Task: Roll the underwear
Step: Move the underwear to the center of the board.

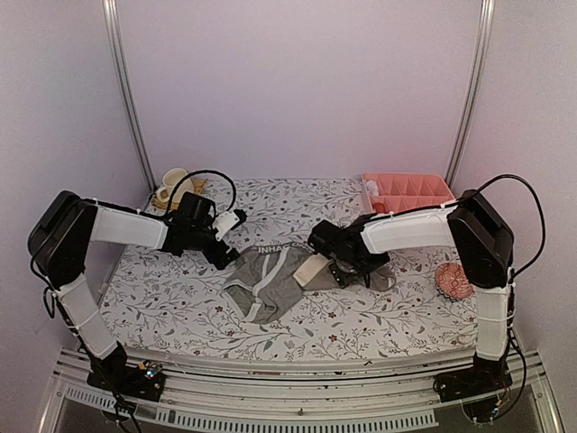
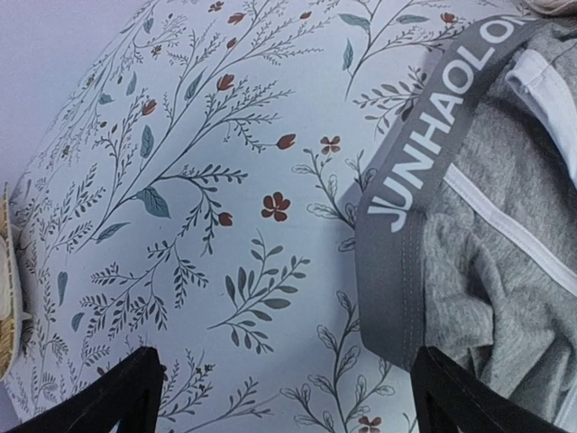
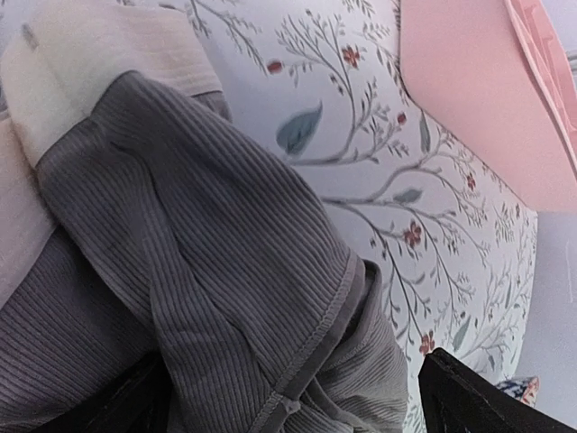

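Note:
The grey underwear [image 1: 266, 281] lies crumpled at the table's middle; its lettered grey waistband [image 2: 410, 207] and white edging fill the right of the left wrist view. My left gripper [image 1: 225, 255] hovers open at its left edge, with bare cloth-covered table between the fingers [image 2: 122, 397] and one tip over the waistband's corner. The taupe underwear [image 3: 225, 253] with a cream waistband [image 3: 90, 63] lies just right of the grey one [image 1: 317, 269]. My right gripper [image 1: 340, 269] stands open over it [image 3: 302, 406], its jaws straddling the ribbed cloth without closing on it.
A pink divided tray [image 1: 410, 191] sits at the back right, and its wall [image 3: 478, 99] also shows in the right wrist view. A round red-and-white patterned dish [image 1: 453, 280] lies by the right arm. Cream cups [image 1: 171, 189] stand at the back left. A floral cloth [image 1: 180, 298] covers the table.

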Robot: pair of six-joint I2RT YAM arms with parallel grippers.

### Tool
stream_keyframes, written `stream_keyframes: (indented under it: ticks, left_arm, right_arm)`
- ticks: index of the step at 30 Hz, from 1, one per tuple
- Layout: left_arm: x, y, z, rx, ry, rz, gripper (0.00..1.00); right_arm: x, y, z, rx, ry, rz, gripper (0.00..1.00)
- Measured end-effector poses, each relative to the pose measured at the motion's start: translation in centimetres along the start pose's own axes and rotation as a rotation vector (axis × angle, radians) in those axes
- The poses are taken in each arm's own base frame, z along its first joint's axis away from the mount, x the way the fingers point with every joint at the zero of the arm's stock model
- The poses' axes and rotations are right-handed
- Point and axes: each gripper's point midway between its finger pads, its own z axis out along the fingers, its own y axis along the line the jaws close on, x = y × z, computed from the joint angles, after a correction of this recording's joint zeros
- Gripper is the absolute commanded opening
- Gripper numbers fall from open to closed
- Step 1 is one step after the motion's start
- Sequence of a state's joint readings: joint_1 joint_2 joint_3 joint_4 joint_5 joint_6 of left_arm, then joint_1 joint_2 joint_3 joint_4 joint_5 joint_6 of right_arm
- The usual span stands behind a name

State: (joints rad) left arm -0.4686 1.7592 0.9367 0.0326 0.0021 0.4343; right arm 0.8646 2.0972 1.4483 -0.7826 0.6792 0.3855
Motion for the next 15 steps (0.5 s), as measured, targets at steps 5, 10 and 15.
stream_keyframes:
  ticks: [5,10,15]
  left_arm:
    - [0.0,0.1,0.0,-0.007,0.003,0.0,0.99]
    - [0.1,0.2,0.0,-0.011,0.005,0.001,0.99]
    - [-0.2,0.3,0.0,-0.008,0.004,0.0,0.99]
  right_arm:
    - [4.9,-1.7,-1.6,0.082,0.059,-0.035,0.99]
    - [9.7,-4.1,-3.1,0.141,0.157,-0.091,0.99]
    - [10.0,-5.3,-5.0,0.12,0.195,-0.088,0.99]
